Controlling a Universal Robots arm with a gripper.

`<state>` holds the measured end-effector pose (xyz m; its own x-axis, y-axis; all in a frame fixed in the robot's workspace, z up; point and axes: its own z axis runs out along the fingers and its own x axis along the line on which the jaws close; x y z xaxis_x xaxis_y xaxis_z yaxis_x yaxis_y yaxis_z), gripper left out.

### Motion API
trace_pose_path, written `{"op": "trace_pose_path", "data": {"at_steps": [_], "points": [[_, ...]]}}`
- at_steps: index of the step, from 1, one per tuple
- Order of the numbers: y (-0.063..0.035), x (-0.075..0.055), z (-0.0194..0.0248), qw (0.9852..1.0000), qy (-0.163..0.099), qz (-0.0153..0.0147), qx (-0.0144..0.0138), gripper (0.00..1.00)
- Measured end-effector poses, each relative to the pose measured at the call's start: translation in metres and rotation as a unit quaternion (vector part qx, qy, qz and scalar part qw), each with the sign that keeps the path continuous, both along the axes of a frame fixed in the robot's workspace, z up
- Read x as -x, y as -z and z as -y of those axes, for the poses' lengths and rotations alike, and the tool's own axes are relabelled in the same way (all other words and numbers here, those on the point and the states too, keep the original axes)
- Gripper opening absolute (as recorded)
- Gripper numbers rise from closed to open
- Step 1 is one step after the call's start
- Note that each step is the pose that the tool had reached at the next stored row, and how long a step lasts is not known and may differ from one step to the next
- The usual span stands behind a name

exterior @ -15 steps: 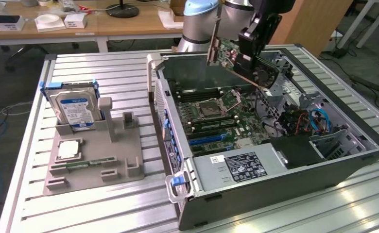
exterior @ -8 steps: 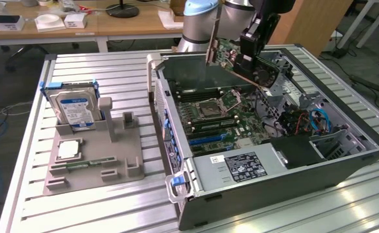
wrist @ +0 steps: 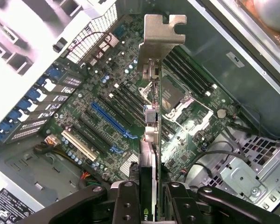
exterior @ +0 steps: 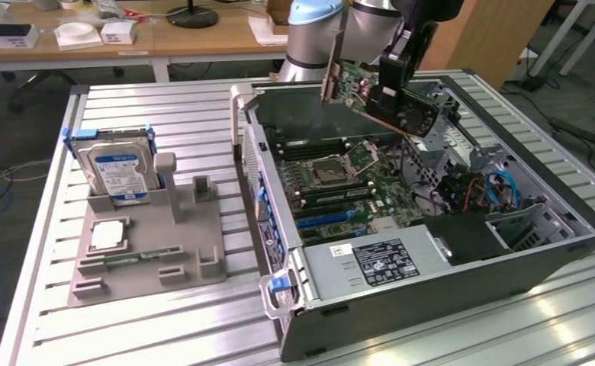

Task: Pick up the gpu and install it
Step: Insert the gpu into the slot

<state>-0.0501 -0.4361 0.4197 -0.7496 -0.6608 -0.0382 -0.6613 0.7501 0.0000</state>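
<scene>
Gripper (exterior: 394, 80): squeezing the gpu (exterior: 377, 95) with a narrow grip, hanging over the far part of the open computer case (exterior: 541, 244).
Fingers (wrist: 126, 200): black, pressing on the two flat sides of the card, one on each side.
Gpu: hanging up in the air, tilting a bit, not touching anything but the gripper; green side and black fan facing near in the exterior view.
Metal bracket (wrist: 161, 35): sitting at the end of the card far from the fingers, pointing at the exterior view's left.
Motherboard (exterior: 354, 191): lying flat inside the case, right under the card.
Blue slot (wrist: 109, 119): sitting on the board, near the line of the card's thin edge but apart from it.
Case: lying on its side on the table (exterior: 175, 328), open on top, at the exterior view's right.
Power box (exterior: 379, 263): sitting at the near end of the case, label facing up.
Hard drive (exterior: 120, 168): standing up in the gray holder (exterior: 191, 252) at the exterior view's left, well apart from the gripper.
Ram stick (exterior: 124, 259): lying flat in the near part of the gray holder.
</scene>
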Motion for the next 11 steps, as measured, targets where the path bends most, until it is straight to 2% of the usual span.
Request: {"op": "trace_pose_path", "data": {"at_steps": [11], "points": [[-0.0001,0.0001,0.0004,0.9991,-0.042,-0.0001,-0.0004,0.27]]}}
